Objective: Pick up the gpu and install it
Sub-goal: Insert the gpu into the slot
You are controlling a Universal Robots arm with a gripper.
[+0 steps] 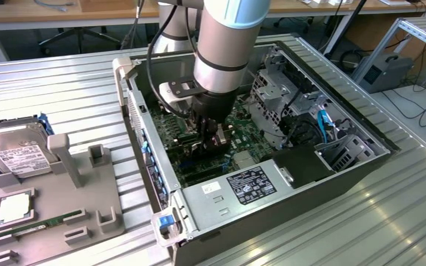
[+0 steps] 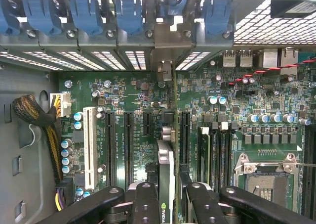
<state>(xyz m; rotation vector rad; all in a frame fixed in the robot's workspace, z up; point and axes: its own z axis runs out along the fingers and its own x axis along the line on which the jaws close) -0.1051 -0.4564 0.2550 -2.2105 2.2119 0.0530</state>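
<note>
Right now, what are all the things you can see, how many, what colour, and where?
PC case: one, grey and black, open, middle of the metal table.
Motherboard: one, green, inside the case.
GPU: one, dark, held edge-on over the motherboard slots.
Slot clips: several, blue, along the case's rear wall.
Hard drive: one, silver, white label, on the grey tray at the exterior view's left.
Memory stick: one, green, on the same tray.
Tray: one, grey, left of the case.
Table: one, silvery, ribbed.
Arm: one, silver, reaching into the case.
Gripper: one, black, shut on the GPU.
</note>
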